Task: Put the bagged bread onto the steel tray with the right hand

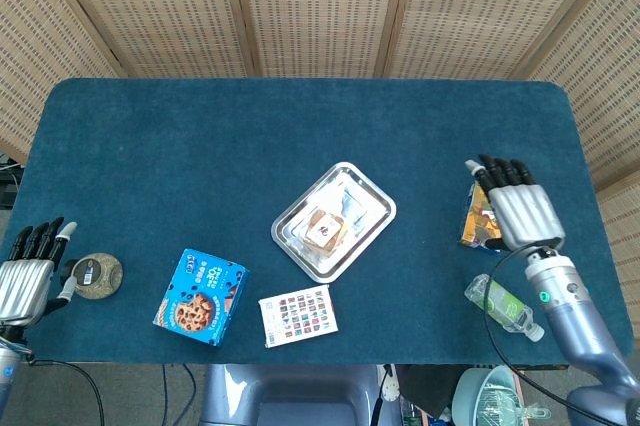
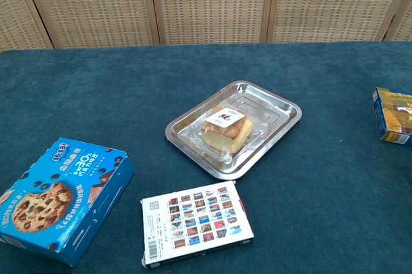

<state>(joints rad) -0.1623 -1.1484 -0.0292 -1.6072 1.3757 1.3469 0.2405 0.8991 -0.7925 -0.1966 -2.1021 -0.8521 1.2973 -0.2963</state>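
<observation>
The bagged bread (image 1: 325,229) (image 2: 225,127) lies inside the steel tray (image 1: 371,197) (image 2: 281,108) near the middle of the blue table. My right hand (image 1: 517,211) hovers far right of the tray, above a small snack box, fingers spread and holding nothing. At the left edge of the head view, my left hand (image 1: 28,278) hovers open beside a round tin. Neither hand shows in the chest view.
A blue cookie box (image 1: 201,296) (image 2: 55,195) and a card-printed box (image 1: 298,315) (image 2: 196,222) lie in front of the tray. A round tin (image 1: 95,275) sits left, a snack box (image 1: 477,224) (image 2: 393,115) right, a plastic bottle (image 1: 502,306) at the front right edge.
</observation>
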